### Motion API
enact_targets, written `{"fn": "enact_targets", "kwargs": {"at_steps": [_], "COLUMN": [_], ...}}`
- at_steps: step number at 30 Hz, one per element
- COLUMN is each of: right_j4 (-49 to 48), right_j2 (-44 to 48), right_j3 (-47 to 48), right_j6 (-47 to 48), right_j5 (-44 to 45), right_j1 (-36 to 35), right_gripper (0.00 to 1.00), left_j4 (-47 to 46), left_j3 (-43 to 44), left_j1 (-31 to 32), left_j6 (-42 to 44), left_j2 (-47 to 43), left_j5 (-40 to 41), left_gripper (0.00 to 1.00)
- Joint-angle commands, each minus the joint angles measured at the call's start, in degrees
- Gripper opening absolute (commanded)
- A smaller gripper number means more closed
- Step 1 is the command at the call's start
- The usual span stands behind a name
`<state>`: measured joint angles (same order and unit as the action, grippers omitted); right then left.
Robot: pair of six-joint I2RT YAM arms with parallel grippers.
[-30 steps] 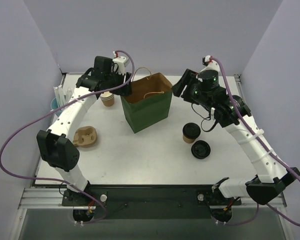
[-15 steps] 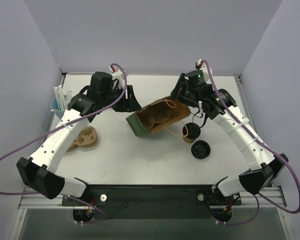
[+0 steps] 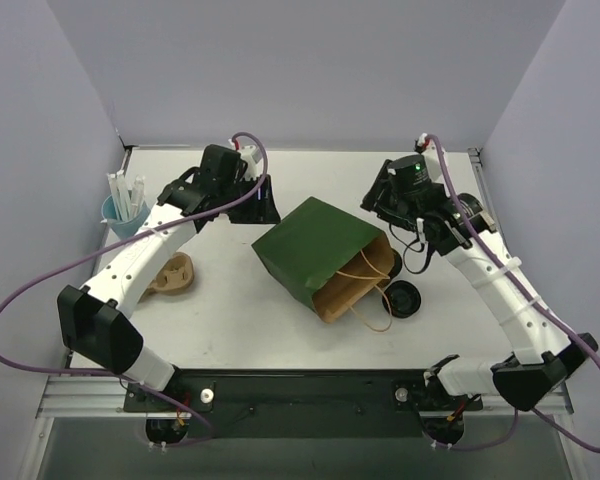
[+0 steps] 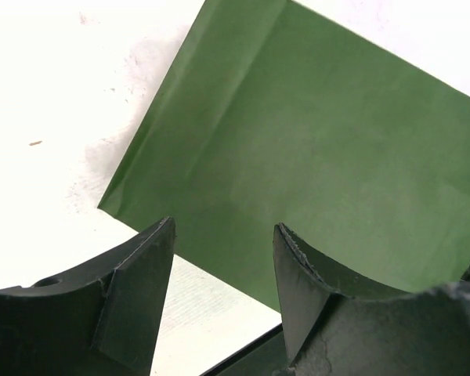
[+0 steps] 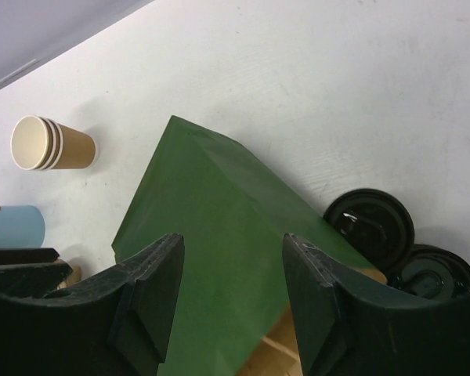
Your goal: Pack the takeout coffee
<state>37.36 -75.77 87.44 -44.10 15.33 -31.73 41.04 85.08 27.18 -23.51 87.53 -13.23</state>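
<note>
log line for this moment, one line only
green bag: on its side | takeout coffee: outside, by bag mouth | left jaws: open, empty | right jaws: open, empty

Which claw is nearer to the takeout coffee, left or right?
Right. The right claw hangs close behind the takeout coffee, over the green bag; the left claw is across the bag, beyond its closed end.
</note>
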Motion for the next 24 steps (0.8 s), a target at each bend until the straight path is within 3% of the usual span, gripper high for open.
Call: {"fn": "enact_targets", "kwargs": {"at_steps": [1,7,11,15,20,24], "right_j4": [5.43,5.61,5.53,4.82,-6.14,-8.71], "right_j2": [7.45,15.45,21.27,23.47,26.54,26.73], "right_j3": [-3.84,-13.25,-21.76,-27.21,-38.47,-41.03], "right_j6": [-4.50,-16.44,-24.70,-26.56,-28.59,-26.66], "right_j5": [2.60,-2.50,1.97,1.47,-1.97,-2.32], "right_j1": [0.96,1.14,0.79,1.05,1.05,1.14], "right_gripper": [0.53,0.58,0.54,0.50,0.51,0.51], "left_j4": [1.32,2.38,3.87,5.71,6.51,6.69], "left_j3": [6.93,8.52,10.19,12.48,13.01,11.96], "left_j1": [0.07,0.07,0.07,0.07,0.24,1.91], "left_j6": [2.85,3.29,3.73,4.61,3.65,5.30], "left_j2": [-0.51,-0.08,0.45,0.72,0.63,0.28], "left_j5": [3.03,3.92,4.79,5.76,6.12,5.41], "left_gripper": [0.63,0.63,0.63,0.63,0.63,0.63]}}
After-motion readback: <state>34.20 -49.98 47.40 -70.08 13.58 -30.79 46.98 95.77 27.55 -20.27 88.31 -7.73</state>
